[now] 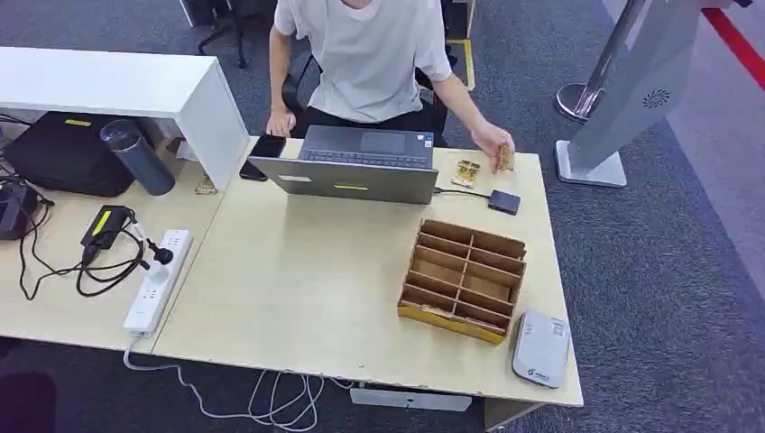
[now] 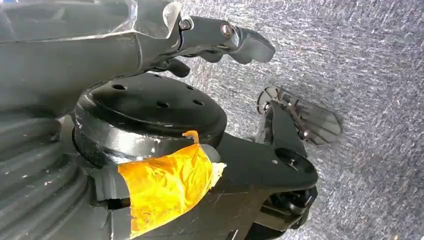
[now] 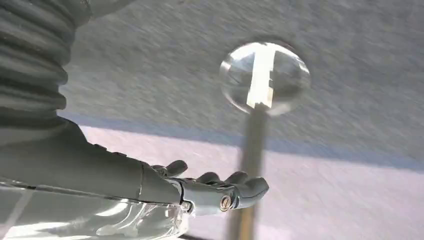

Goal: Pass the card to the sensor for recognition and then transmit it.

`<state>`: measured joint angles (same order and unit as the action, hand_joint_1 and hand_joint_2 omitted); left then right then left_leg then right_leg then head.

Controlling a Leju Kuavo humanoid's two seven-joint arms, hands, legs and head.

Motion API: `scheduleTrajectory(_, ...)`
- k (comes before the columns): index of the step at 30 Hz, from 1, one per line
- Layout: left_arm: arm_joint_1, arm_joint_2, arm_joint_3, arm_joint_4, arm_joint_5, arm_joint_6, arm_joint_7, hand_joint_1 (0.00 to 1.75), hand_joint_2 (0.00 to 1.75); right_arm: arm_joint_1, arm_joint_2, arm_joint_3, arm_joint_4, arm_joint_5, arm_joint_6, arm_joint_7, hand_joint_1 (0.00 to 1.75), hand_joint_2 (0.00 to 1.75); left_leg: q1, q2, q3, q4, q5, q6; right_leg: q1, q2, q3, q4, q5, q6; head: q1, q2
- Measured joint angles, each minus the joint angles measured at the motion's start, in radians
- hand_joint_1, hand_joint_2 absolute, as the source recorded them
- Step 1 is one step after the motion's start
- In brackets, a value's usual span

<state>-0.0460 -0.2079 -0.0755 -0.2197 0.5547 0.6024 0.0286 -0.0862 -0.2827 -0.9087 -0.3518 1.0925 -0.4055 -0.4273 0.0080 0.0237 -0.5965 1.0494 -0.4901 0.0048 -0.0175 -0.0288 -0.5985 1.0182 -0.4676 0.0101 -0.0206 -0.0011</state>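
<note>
At the far edge of the pale surface [image 1: 307, 298], a person's hand [image 1: 492, 142] holds one gold card [image 1: 505, 161], another card [image 1: 465, 172] flat beside it. One wooden gridded organiser [image 1: 465, 280], one grey rounded sensor [image 1: 541, 348]. Left hand [image 2: 220, 42] and right hand [image 3: 215, 187] hang empty, fingers loosely spread.

Your head view looks forward and steeply down over the desk [image 1: 298, 289], from above its near edge. Your left wrist view sits close behind the left hand [image 2: 220, 42], aimed down at grey carpet [image 2: 360, 60] beyond the fingers. Your right wrist view, close behind the right hand [image 3: 215, 190], faces carpet and a stanchion base [image 3: 264, 77] past the fingertips. Carpet is shared by all three.
</note>
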Motion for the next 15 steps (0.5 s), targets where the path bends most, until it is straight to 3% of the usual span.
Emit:
scheduleTrajectory(4,-0.001,0.0,-0.008,0.0,-0.003,0.0,-0.005,0.0,1.75,-0.016,-0.008,0.026,-0.073,-0.034,0.032,-0.019,0.0,1.75,0.0,-0.001,0.0,0.0,0.0,0.0,0.0,-0.001,0.001,0.0,0.0,0.0,-0.001,0.0)
scheduleTrajectory(7,-0.002,0.001,-0.014,0.0,-0.008,0.0,-0.015,0.0,1.75,-0.012,-0.009,0.087,-0.176,-0.1,0.053,0.004,0.0,1.75,0.0,0.0,0.0,0.0,0.0,0.0,0.0,0.0,0.0,0.0,0.0,0.0,0.0,0.0)
scheduleTrajectory(10,-0.002,0.001,-0.018,0.0,-0.011,0.0,-0.021,0.0,1.75,0.013,-0.017,0.208,-0.337,-0.205,0.083,0.088,0.0,1.75,0.0,0.0,0.001,0.0,0.0,0.0,0.0,0.0,0.0,0.0,0.0,0.0,0.0,0.0)
scheduleTrajectory(15,-0.003,0.001,-0.031,0.0,-0.012,0.0,-0.033,0.0,1.75,0.04,-0.054,0.38,-0.517,-0.279,0.071,0.141,0.0,1.75,0.0,0.0,0.0,0.0,0.0,0.0,0.0,0.0,0.0,0.001,0.0,0.0,0.0,0.0)
